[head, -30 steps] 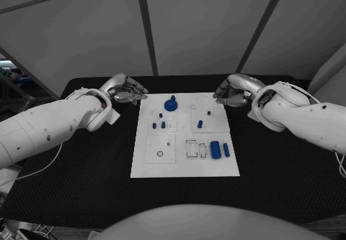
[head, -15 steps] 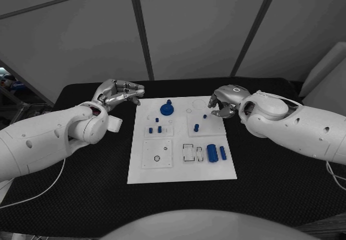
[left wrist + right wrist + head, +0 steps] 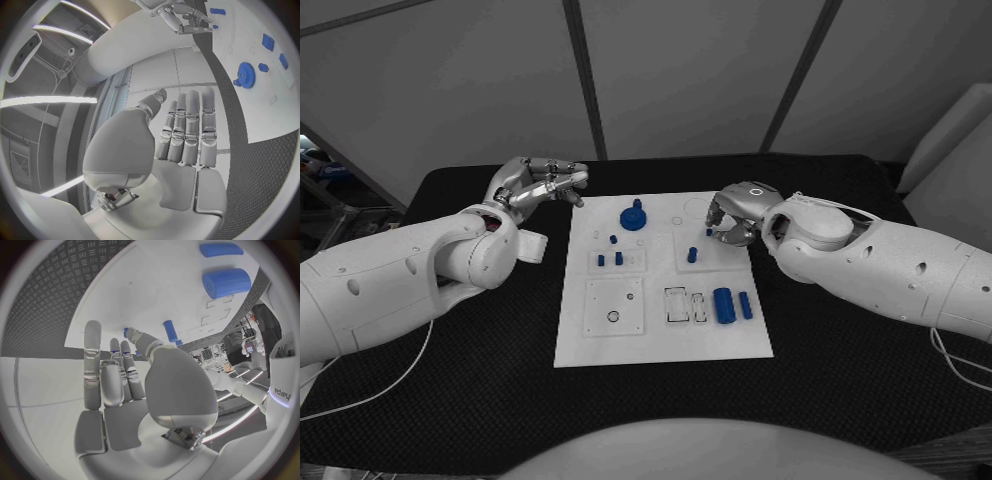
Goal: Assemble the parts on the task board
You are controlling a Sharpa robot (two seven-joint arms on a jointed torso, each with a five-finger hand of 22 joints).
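The white task board lies in the middle of the black table. A blue gear stands at its far edge, with small blue pegs nearer me and another peg to the right. A thick blue cylinder and a thin one lie at the right. My left hand hovers off the board's far left corner, fingers a little bent and close together, holding nothing. My right hand hangs over the board's far right part. Its thumb reaches down beside a small peg, and nothing is gripped.
The board has two raised square plates and clear rectangular slots beside the cylinders. Black matting surrounds it on all sides. My right forearm reaches in towards the board's right edge.
My right hand has moved slightly left and down at the board's far right part. My left hand has risen and turned. The camera has also shifted.
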